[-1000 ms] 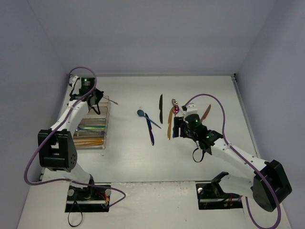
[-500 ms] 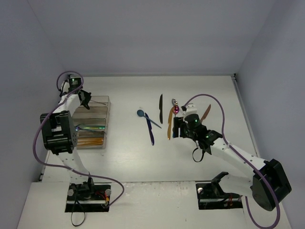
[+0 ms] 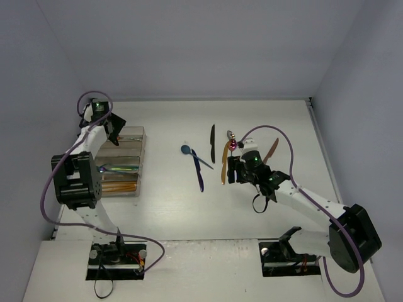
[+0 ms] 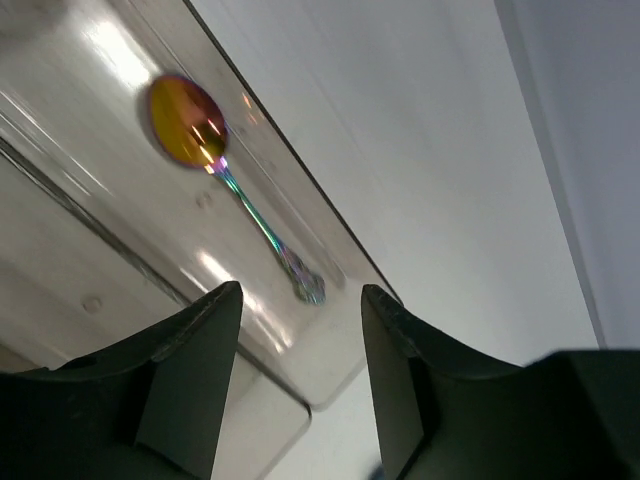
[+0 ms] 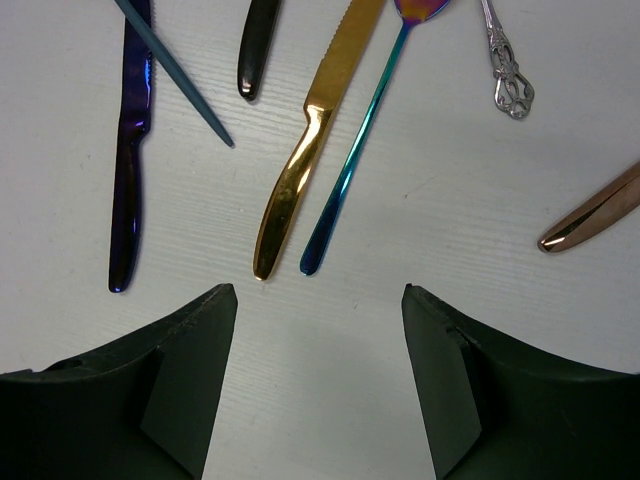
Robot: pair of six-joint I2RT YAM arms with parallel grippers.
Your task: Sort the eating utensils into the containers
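Observation:
In the left wrist view an iridescent spoon (image 4: pixel 240 195) lies in an outer compartment of the clear tray (image 4: pixel 330 375). My left gripper (image 4: pixel 300 290) hovers just above the spoon's handle end, open and holding nothing. From above, the left gripper (image 3: pixel 115 128) is over the tray's (image 3: pixel 141 170) far end. The right gripper (image 5: pixel 320 290) stands open above the table, just short of the handle ends of a gold knife (image 5: pixel 310 140) and a teal-handled spoon (image 5: pixel 355 150). Beside them lie a blue knife (image 5: pixel 128 170), a black knife (image 5: pixel 255 50), a silver handle (image 5: pixel 505 70) and a copper handle (image 5: pixel 595 215).
A blue spoon (image 3: pixel 186 149) lies left of the black knife (image 3: pixel 213 143), its handle crossing the blue knife (image 3: pixel 199 173). The tray's nearer compartments hold gold pieces (image 3: pixel 116 186) and iridescent ones (image 3: pixel 119 168). Grey walls close in the table on three sides.
The left gripper swung left over the tray's far end, opened and let go of the iridescent spoon, which now lies in the tray. The right arm has hardly moved.

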